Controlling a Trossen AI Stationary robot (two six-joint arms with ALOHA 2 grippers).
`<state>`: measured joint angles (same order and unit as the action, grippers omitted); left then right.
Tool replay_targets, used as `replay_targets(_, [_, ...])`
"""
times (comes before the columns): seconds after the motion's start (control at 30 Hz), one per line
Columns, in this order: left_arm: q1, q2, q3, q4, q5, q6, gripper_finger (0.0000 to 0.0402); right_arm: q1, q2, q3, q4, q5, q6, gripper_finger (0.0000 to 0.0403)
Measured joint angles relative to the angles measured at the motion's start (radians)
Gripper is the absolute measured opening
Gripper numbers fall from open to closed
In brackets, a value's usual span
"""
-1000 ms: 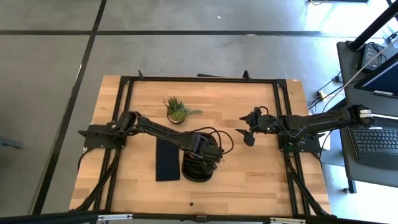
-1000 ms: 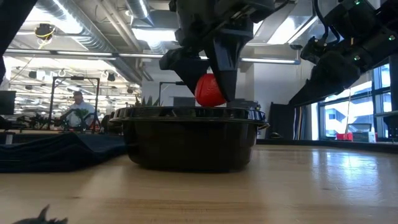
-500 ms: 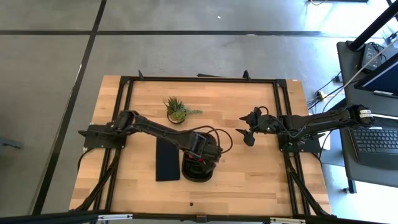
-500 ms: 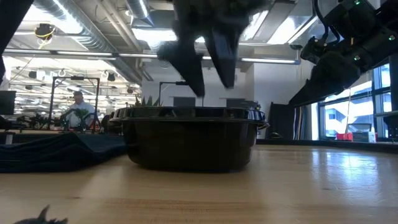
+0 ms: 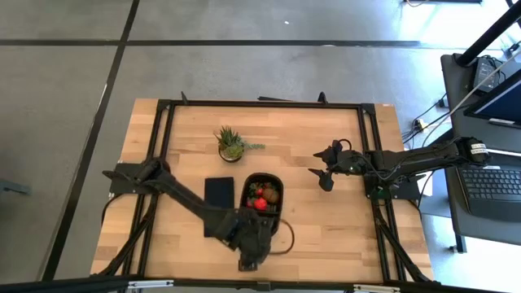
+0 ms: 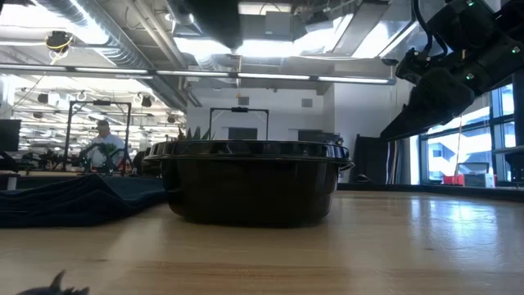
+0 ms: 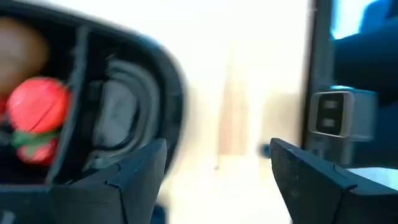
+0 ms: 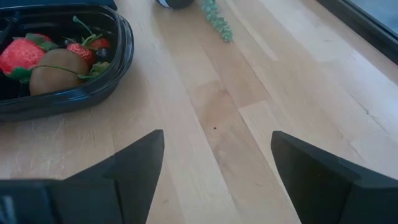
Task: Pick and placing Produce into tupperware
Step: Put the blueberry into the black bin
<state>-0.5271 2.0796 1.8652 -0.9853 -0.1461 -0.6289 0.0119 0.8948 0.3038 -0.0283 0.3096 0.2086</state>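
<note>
The black tupperware (image 5: 261,196) stands at the table's middle and holds produce: red strawberries (image 5: 260,203), a brown kiwi (image 5: 271,195) and dark berries. The right wrist view shows a strawberry (image 8: 22,53) and the kiwi (image 8: 56,71) inside the tupperware (image 8: 118,56). My left gripper (image 5: 246,262) is open near the table's front edge, on the near side of the tupperware, with nothing between its fingers (image 7: 217,168). My right gripper (image 5: 324,176) hangs open to the right of the tupperware, also with nothing in it (image 8: 217,162).
A flat dark panel (image 5: 218,205) lies right beside the tupperware on its left. A spiky green potted plant (image 5: 232,144) stands behind it toward the far edge. A black frame (image 5: 167,106) runs around the tabletop. Bare wood lies to the right (image 5: 334,220).
My left gripper, which held a red strawberry just above the tupperware, has opened and let it go; the strawberry now lies inside. The gripper has then swung away toward the table's near edge, rising a little and rolling about its own axis.
</note>
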Motion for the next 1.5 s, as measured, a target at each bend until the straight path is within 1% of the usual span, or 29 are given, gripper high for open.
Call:
replay_targets(0.1, [-0.046, 0.0, 0.0, 0.059, -0.022, 0.01, 0.0275, 0.0, 0.0, 0.0, 0.0, 0.0, 0.023, 0.0298])
replay_targets(0.17, [-0.068, 0.008, 0.0, 0.092, -0.053, -0.01, 0.0276, 0.0, 0.0, 0.0, 0.0, 0.0, 0.042, 0.0298])
replay_targets(0.37, [-0.114, 0.054, -0.003, 0.1, -0.1, -0.049, 0.0278, 0.0, 0.0, 0.0, 0.0, 0.0, 0.078, 0.0298])
replay_targets(0.47, [-0.143, 0.081, -0.003, 0.127, -0.177, -0.053, 0.0275, 0.0, 0.0, 0.0, 0.002, -0.017, 0.079, 0.0298])
replay_targets(0.57, [-0.18, 0.094, -0.012, 0.132, -0.256, -0.092, 0.0277, 0.001, 0.0, 0.0, 0.005, -0.023, 0.086, 0.0298])
replay_targets(0.73, [-0.244, 0.094, -0.078, 0.185, -0.356, -0.197, 0.028, 0.003, 0.0, 0.0, 0.01, -0.023, 0.105, 0.0298])
replay_targets(0.93, [-0.293, 0.094, -0.198, 0.362, -0.44, -0.233, 0.0275, 0.006, 0.0, 0.0, 0.019, -0.025, 0.127, 0.0298])
replay_targets(1.0, [-0.302, 0.092, -0.241, 0.408, -0.45, -0.264, 0.0277, 0.006, 0.0, 0.0, 0.023, -0.025, 0.131, 0.0298])
replay_targets(1.13, [-0.322, 0.089, -0.317, 0.446, -0.481, -0.316, 0.028, 0.005, 0.0, 0.0, 0.024, -0.025, 0.132, 0.0298])
replay_targets(1.3, [-0.348, 0.044, -0.409, 0.526, -0.519, -0.339, 0.0276, 0.005, 0.0, 0.0, 0.025, -0.025, 0.154, 0.0298])
replay_targets(1.4, [-0.372, -0.001, -0.475, 0.59, -0.565, -0.332, 0.0275, 0.005, 0.0, 0.0, 0.03, -0.025, 0.156, 0.0298])
replay_targets(1.5, [-0.394, -0.052, -0.569, 0.706, -0.61, -0.324, 0.0278, 0.005, 0.0, 0.0, 0.037, -0.025, 0.156, 0.0298])
